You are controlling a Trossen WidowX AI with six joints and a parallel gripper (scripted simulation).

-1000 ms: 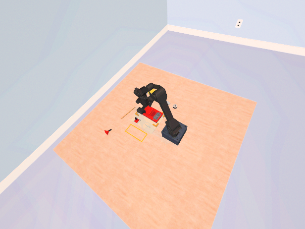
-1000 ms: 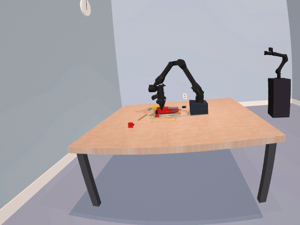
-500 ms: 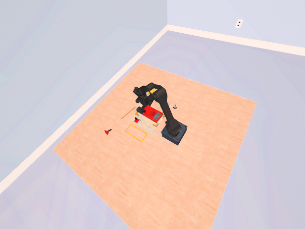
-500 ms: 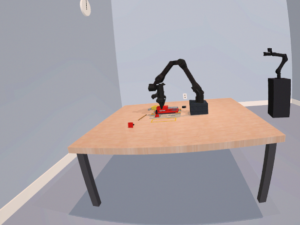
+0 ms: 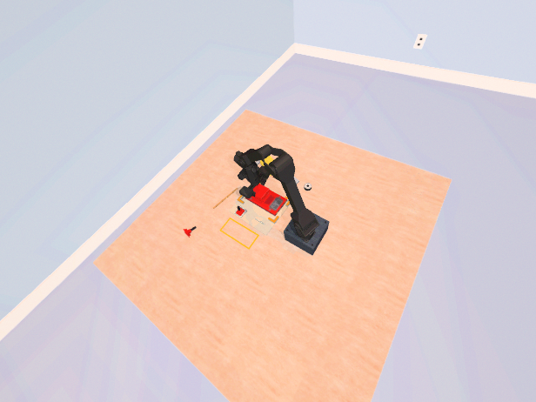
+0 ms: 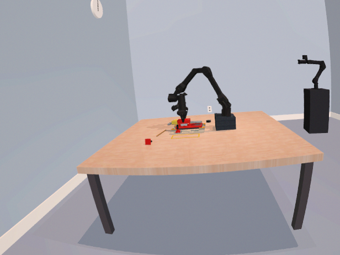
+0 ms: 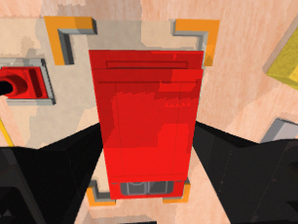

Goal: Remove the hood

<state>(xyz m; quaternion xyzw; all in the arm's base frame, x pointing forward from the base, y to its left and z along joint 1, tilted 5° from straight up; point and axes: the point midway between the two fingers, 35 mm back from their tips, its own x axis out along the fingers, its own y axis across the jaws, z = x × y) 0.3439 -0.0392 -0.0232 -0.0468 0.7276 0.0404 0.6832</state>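
Note:
The red toy car [image 5: 271,200] [image 6: 191,125] sits on a beige board [image 7: 122,34] with orange corner brackets. Its flat red hood [image 7: 146,112] fills the middle of the wrist view, with the car's grey seats [image 7: 146,188] showing below it. My gripper [image 7: 147,125] [image 5: 249,190] [image 6: 183,120] points straight down over the car's front end, and its two black fingers press on the hood's left and right edges. The marked area, a yellow outlined rectangle [image 5: 244,227] [image 6: 185,138], lies on the table just in front of the board.
A red part in a grey holder [image 7: 19,85] [image 5: 239,211] sits left of the car. A yellow block [image 7: 287,63] lies behind it. A small red piece [image 5: 189,231] [image 6: 148,141], a wooden stick [image 5: 224,200] and a small wheel [image 5: 308,187] lie around. The arm's base [image 5: 306,232] stands beside the board.

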